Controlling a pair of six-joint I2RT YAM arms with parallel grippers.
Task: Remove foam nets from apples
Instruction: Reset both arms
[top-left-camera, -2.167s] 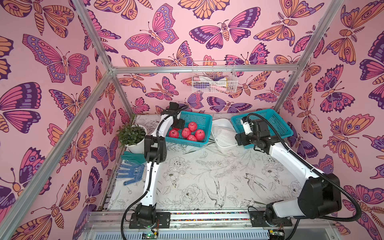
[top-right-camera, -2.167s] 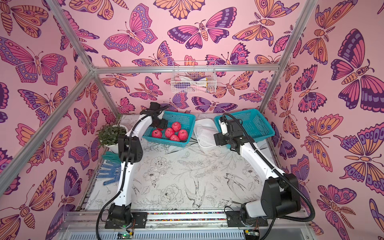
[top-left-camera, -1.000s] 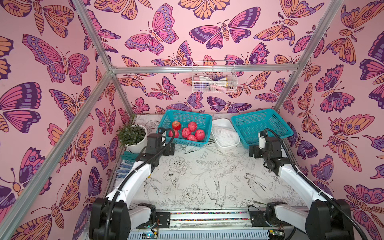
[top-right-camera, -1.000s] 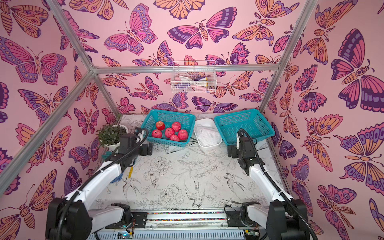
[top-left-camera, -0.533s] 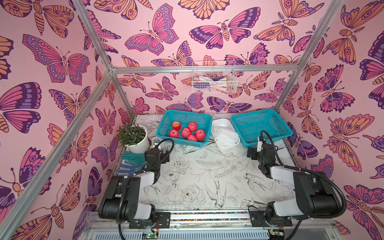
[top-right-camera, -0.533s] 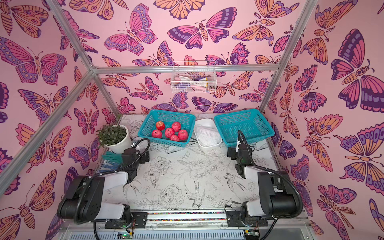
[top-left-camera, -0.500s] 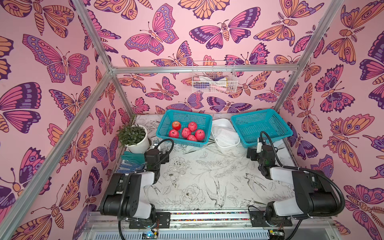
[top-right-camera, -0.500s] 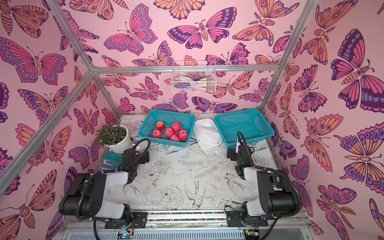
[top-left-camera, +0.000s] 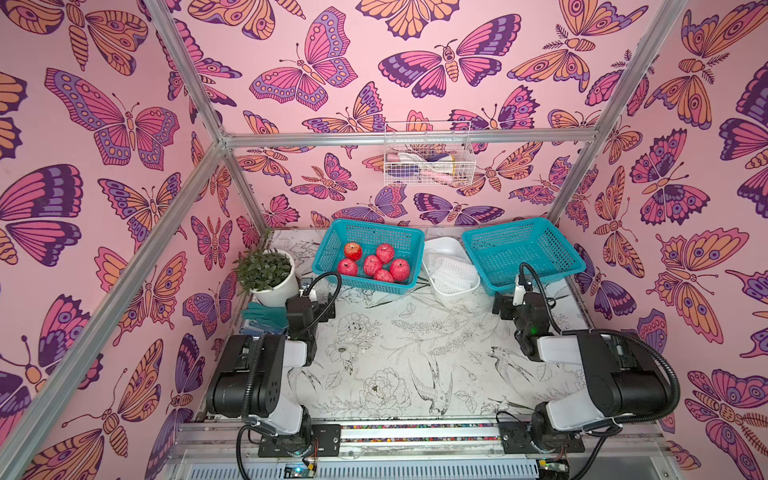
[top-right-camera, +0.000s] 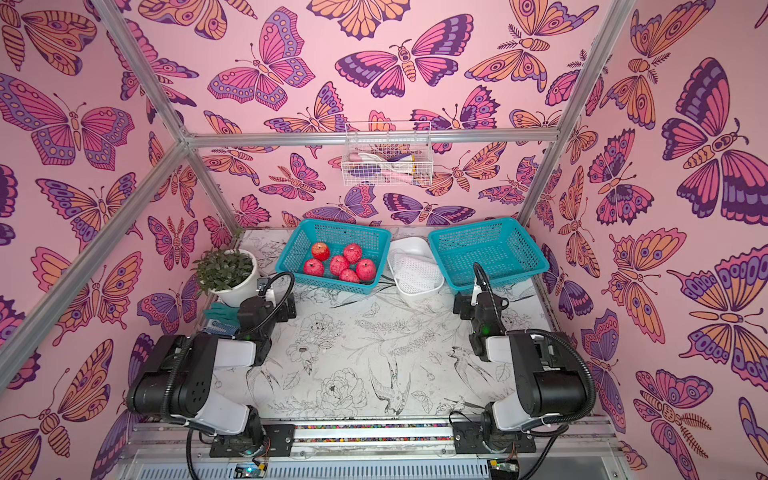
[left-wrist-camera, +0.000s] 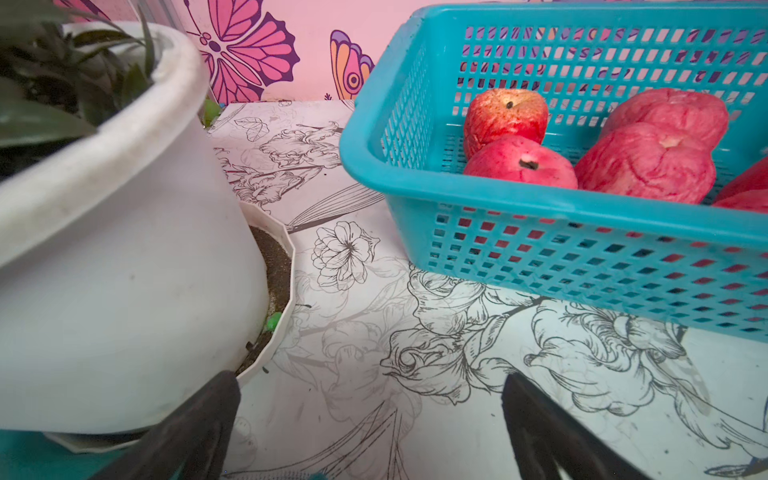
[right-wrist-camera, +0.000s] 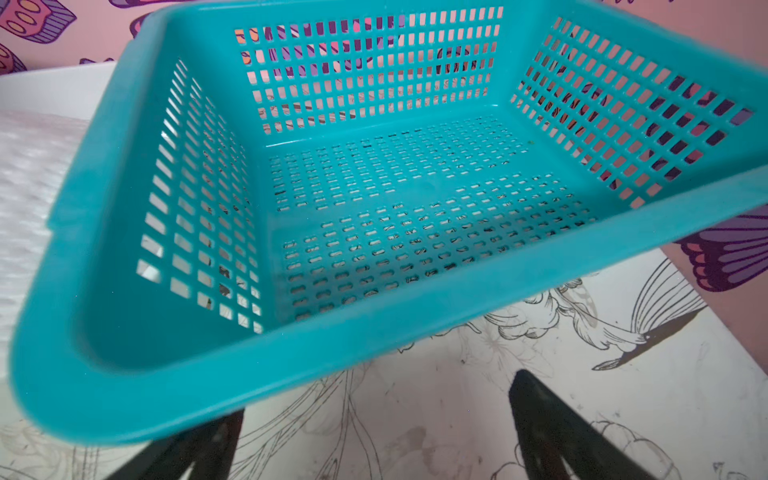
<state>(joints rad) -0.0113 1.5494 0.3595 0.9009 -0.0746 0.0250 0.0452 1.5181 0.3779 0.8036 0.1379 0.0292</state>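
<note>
Showing floral-print table (top-left-camera: 415, 345), pink butterfly walls (top-left-camera: 374, 83); left gripper (left-wrist-camera: 370, 419), right gripper (right-wrist-camera: 374, 424) jaws spread, holding nothing.

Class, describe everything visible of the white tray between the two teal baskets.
The white tray looks like smooth plastic: a low-walled tub with rounded corners, upright at the back of the table, between the apple basket and the empty basket. White foam nets lie piled in its nearer part; its far end is bare. Contact with either basket cannot be told.

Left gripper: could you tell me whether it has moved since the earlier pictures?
Yes: the left gripper drew back from over the apple basket to its near side.
</note>
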